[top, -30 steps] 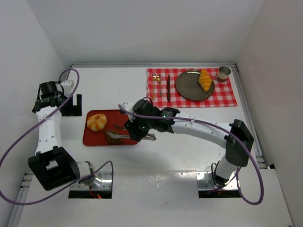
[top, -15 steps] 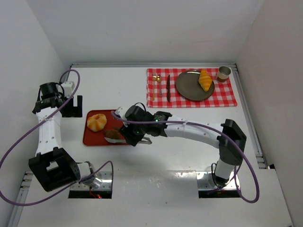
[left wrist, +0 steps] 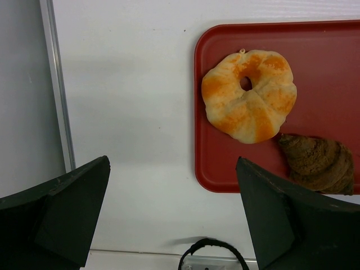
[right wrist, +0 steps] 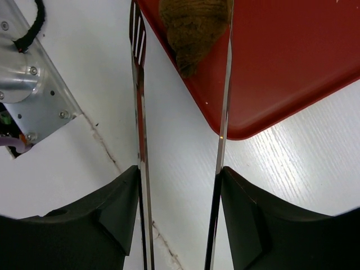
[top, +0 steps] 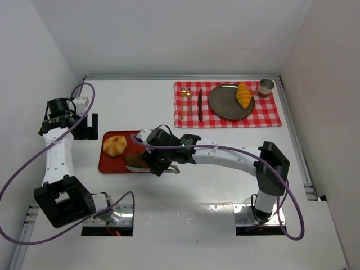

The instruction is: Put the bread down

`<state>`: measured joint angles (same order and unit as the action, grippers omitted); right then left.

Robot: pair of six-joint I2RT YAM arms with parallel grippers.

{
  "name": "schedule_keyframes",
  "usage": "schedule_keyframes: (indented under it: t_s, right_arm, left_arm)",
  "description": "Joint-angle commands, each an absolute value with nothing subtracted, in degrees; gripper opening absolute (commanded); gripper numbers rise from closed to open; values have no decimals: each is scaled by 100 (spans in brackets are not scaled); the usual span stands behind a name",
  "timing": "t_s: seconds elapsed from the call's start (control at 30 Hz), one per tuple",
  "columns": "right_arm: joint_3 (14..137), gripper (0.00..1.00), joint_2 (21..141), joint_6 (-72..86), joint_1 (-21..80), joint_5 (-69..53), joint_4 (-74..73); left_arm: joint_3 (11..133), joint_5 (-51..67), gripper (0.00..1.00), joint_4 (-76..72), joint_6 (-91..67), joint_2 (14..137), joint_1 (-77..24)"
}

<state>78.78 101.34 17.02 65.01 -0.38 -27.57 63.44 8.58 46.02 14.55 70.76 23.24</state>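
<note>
Left pincer [left wrist: 172, 169]: fingers wide apart, holding nothing. It hangs over the white worktop [top: 140, 107] off the left edge of the tray.
Tray [left wrist: 214, 163]: flat red plastic with rounded corners and a low rim.
Bun [left wrist: 247, 107]: on the left part of the tray. It is round and pale golden with orange patches, scored into wedges around a small centre hole, and has a matte crust.
Dark brown croissant [right wrist: 194, 28]: at the tray's near edge, just beside the bun. It is ridged and rough, and tapers to a point.
Key relation: the croissant lies straight ahead of the right pincer, between the two tong blades. Its long axis runs roughly along the blades, with the tapered end pointing back at the pincer. The right arm is plainly the one on it.
Tongs [right wrist: 137, 64]: thin, shiny metal strips. The left blade is slotted like a fork and sits off the tray, apart from the croissant. The right blade lies over the tray, close along the croissant's other side; whether it touches is unclear.
Right pincer [right wrist: 180, 171]: clamped around the tongs, its fingers pressing the outer faces, with the blades spread.
Judgement: squeezing should close the blades across the croissant's short width. The slick metal may slide on the crust.
Plate [top: 222, 104]: round, dark grey, on a red-checked cloth [top: 270, 115] well to the right.
Golden croissant [top: 243, 94]: glossy orange, on the plate's right side.
</note>
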Motion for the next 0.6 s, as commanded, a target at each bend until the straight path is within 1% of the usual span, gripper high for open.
schedule_keyframes:
  t_s: [0.0,0.2,0.4,0.43,0.5,0.53,0.57]
  right_arm:
    - [8103,58,10283,1820,6478,61,-2593]
    - [8200,59,10468,1925,6425,26,-2523]
    - [8191,58,10608,2126,6249,-211,-2435]
    - [8183,50,10626,2153,6232,-289,-2400]
    - [8183,37,10635,2232,6179,-342,-2382]
    - [8157,27,10565,2232,6170,-343,-2338]
    - [8139,25,10538,2241,6161,-343,-2312]
  left_arm:
    - [6328,958,100,4570,1494,6908,2347]
    - [6328,958,100,4570,1494,6908,2347]
    - [6328,958,100,4570,1547,6908,2347]
    - [6328,958,100,4570,1547,6908,2347]
    - [6328,958,100,4570,1547,6908,2347]
    - [6328,958,100,4570,1547,6908,2347]
    - [6328,906,100,4570,1547,6908,2347]
